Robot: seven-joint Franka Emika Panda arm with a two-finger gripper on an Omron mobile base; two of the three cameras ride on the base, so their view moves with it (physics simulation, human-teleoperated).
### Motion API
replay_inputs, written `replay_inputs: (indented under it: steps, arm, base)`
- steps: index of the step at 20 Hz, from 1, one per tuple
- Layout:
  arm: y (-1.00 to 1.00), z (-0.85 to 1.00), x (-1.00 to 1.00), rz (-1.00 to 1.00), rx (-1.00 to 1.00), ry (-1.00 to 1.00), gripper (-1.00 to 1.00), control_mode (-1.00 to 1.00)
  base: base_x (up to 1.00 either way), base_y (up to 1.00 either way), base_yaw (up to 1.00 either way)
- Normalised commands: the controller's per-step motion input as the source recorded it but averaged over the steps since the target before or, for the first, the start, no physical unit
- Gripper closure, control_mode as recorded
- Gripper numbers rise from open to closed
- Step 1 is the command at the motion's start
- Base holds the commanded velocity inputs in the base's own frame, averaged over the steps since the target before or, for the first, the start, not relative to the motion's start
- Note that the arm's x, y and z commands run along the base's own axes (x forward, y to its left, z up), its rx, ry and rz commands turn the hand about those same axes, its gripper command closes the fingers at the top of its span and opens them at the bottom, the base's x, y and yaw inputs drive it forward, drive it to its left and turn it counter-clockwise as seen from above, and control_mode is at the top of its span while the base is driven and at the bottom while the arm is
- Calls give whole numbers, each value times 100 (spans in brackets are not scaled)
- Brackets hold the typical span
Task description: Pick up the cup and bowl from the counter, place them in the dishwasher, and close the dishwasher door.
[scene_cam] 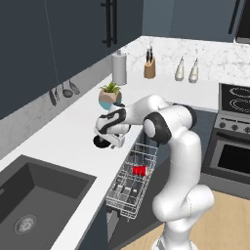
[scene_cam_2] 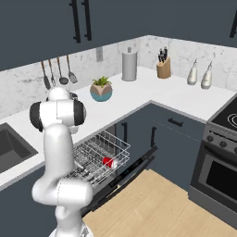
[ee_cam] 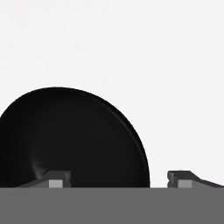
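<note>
Down on the white counter (scene_cam: 73, 132) sits the bowl (ee_cam: 72, 138): round, shallow, glossy black. The gripper (ee_cam: 119, 179) stands spread, one fingertip over the bowl's hollow, the other outside its right rim.

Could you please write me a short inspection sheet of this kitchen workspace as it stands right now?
Surface: white counter, bare around the bowl.
Job's things: black bowl on the counter; red cup in the pulled-out dishwasher rack; dishwasher door down.
Clutter: plant pot, paper towel roll, knife block, two bottles.
Gripper: gripper open, one fingertip over the bowl, the other outside its rim.
Cables: nothing seen.
Surroundings: dark sink, oven range, hanging utensils.
</note>
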Motion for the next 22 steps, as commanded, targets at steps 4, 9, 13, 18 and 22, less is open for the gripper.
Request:
replay_inputs:
  steps: [4, 9, 13, 18, 22]
  arm:
    - [-11, -12, -19, 0, -2, 0, 100, -100]
    - [-63, 0, -66, 0, 0, -1, 100, -100]
    - [-98, 0, -100, -4, 0, -1, 100, -100]
    - [-100, 0, -100, -6, 3, 0, 100, -100]
    - [-96, -14, -74, -8, 1, 0, 100, -100]
  base:
    - [0, 0, 0]
    - [0, 0, 0]
    - [0, 0, 0]
    - [0, 0, 0]
    - [0, 0, 0]
